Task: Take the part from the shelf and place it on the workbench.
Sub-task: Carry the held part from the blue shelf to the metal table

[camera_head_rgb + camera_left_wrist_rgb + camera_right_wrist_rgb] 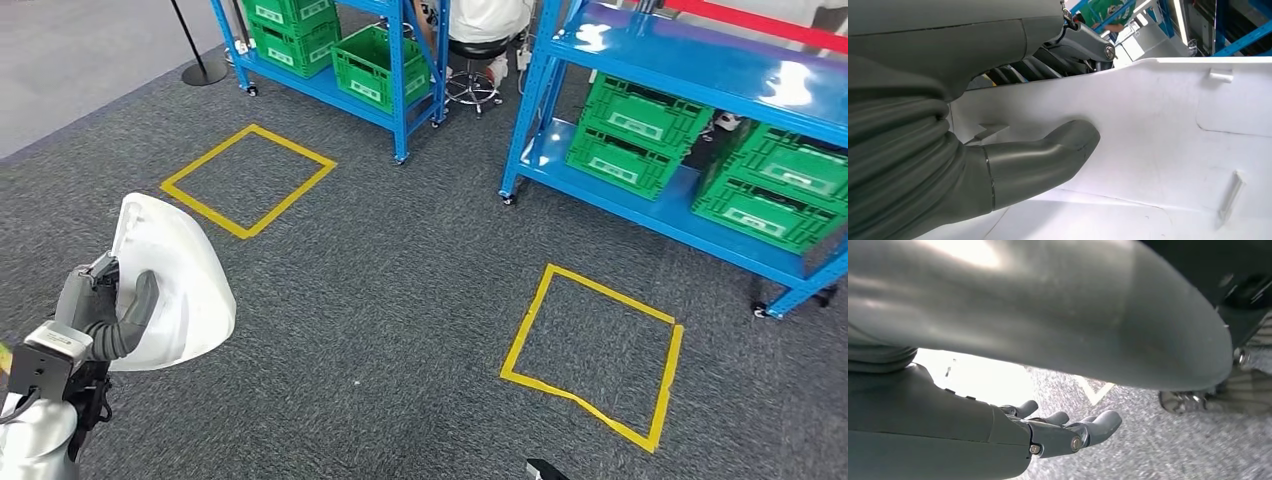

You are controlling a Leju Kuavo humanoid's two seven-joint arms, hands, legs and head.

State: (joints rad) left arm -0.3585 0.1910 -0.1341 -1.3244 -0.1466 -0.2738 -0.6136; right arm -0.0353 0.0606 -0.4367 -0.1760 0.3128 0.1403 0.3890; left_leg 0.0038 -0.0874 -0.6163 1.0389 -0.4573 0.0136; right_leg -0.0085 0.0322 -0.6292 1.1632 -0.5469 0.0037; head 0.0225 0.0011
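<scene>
Left hand (100,310): the white part (170,285) is being gripped, thumb (1048,155) pressed on its inner face, held well above the grey carpet (400,290).
Right hand (1068,432): nothing is being held; fingers (1103,422) are hanging loosely apart over the floor.
Shelves (660,120): blue racks are carrying green crates (630,130), well apart from the part.
Progress: pickup is being judged complete.
Remaining: carrying and placing on the workbench.
</scene>
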